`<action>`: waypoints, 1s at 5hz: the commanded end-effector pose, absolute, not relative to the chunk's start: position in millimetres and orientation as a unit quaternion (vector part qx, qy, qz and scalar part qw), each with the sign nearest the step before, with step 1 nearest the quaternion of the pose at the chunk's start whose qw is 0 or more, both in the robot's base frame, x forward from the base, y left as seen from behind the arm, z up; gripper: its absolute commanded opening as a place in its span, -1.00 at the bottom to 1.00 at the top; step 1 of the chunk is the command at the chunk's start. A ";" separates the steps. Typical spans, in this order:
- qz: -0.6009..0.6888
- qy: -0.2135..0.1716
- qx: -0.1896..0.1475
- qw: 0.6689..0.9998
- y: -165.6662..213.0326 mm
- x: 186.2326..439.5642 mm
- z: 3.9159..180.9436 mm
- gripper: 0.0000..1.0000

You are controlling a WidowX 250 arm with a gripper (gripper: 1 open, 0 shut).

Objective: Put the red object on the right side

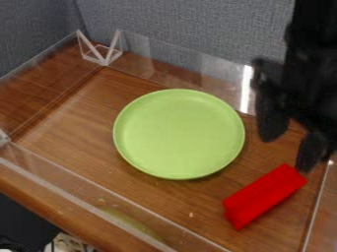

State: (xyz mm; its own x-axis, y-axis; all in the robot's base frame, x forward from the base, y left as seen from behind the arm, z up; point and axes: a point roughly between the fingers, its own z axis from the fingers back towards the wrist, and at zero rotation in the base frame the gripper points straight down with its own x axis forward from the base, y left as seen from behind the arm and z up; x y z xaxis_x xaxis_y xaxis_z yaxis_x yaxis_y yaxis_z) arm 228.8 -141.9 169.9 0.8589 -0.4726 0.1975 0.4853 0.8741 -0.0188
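The red object [263,195] is a long red block lying flat on the wooden table at the front right, just right of the green plate. My black gripper [310,157] hangs blurred above the block's far end and is apart from it. Its fingers look open with nothing between them. The block rests free on the wood.
A round lime-green plate [178,133] sits in the middle of the table. Clear plastic walls [198,64] fence the table on all sides. A small white wire stand [101,46] is at the back left corner.
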 end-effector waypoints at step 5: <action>-0.174 -0.104 -0.046 0.978 -113.6 220.3 139.2 1.00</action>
State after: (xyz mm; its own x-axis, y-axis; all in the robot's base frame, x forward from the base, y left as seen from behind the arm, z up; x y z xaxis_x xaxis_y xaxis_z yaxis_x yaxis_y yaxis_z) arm 217.9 -115.4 128.7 0.9229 -0.3417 0.1772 0.3554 0.9333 -0.0514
